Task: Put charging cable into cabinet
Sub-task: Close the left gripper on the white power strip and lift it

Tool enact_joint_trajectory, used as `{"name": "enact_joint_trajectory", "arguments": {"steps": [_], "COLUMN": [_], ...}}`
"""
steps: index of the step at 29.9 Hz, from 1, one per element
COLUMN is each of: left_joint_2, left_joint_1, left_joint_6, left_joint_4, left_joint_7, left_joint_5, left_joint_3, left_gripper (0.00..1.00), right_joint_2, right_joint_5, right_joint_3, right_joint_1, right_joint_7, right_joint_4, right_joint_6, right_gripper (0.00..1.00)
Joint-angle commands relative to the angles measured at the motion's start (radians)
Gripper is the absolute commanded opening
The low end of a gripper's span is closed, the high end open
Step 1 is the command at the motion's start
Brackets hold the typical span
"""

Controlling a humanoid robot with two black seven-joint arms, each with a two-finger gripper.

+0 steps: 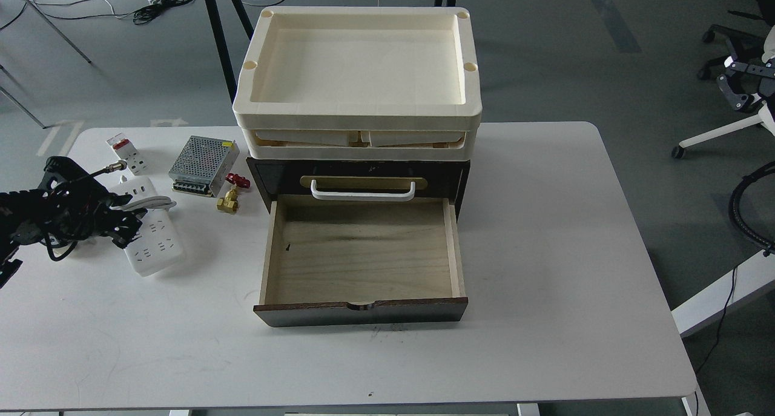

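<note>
Head view showed my left end effector (pixel 124 227) at the 9 o'clock side of the table (pixel 545 252), at the charging cable (pixel 152 240). I could not tell whether its fingers were apart or together. The charging cable lay flat on the table, at 9 o'clock from the cabinet (pixel 363 307), whose lower drawer stood pulled out. At 2 o'clock from the charging cable sat a silver mesh box (pixel 203 157). My right end effector was out of view.
</note>
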Motion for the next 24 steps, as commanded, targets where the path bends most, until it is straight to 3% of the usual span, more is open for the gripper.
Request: {"name": "enact_joint_trajectory", "arguments": {"steps": [1, 8, 19, 24], "left_joint_2": [0.0, 0.0, 0.081, 0.238], "left_joint_1": [0.0, -0.012, -0.075, -0.139], "left_joint_6": [0.002, 0.01, -0.022, -0.064], "left_joint_4": [-0.002, -0.003, -0.025, -0.245], "left_joint_7": [0.0, 0.0, 0.0, 0.0], "left_joint_5": [-0.01, -0.013, -0.038, -0.053], "left_joint_3": [0.001, -0.002, -0.009, -0.012], "left_gripper": [0.07, 0.0, 0.0, 0.0], "right_joint_2": [0.002, 0.002, 0.002, 0.002], "right_joint_5": [0.0, 0.001, 0.001, 0.001], "right_joint_3": [0.0, 0.0, 0.002, 0.002], "right_joint_1": [-0.003, -0.014, -0.014, -0.014], "right_joint_7": [0.0, 0.0, 0.0, 0.0], "right_joint_4": [0.0, 0.0, -0.002, -0.002], "right_joint_6": [0.0, 0.0, 0.0, 0.0], "right_gripper": [1.0, 1.0, 1.0, 1.0]}}
